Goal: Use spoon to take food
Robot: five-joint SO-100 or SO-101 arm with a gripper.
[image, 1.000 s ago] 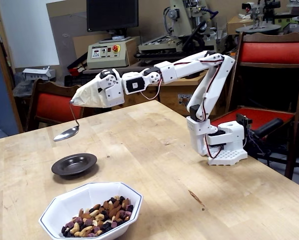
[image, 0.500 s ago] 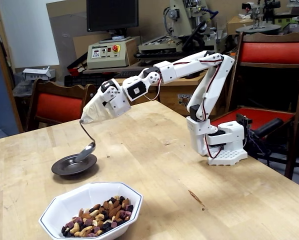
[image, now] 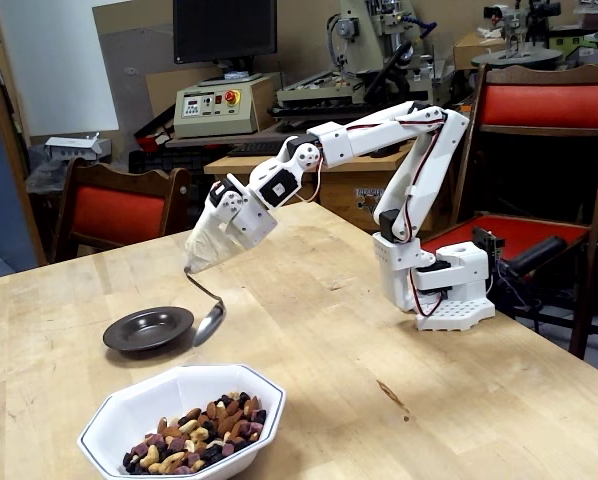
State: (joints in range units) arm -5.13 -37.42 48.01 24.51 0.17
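Observation:
In the fixed view the white arm reaches left and down over the wooden table [image: 379, 330]. Its gripper [image: 201, 255] is wrapped in beige tape, so its fingers are hidden. A shiny silver spoon [image: 210, 317] hangs from the taped end, handle bent, bowl pointing down just right of the small dark dish [image: 147, 329]. The spoon bowl looks empty. The food [image: 194, 432], tan nuts mixed with dark purple pieces, lies in a white octagonal bowl [image: 169, 395] at the front left, below and in front of the spoon.
The arm's white base [image: 449, 290] stands at the table's right side. Red-cushioned chairs [image: 114, 210] sit behind the table at left and right. Machines and a monitor fill the background.
The gripper has swung right and down with the spoon. The spoon went from hovering above and behind the dish, to over the dish, to just right of it, nearer the white bowl.

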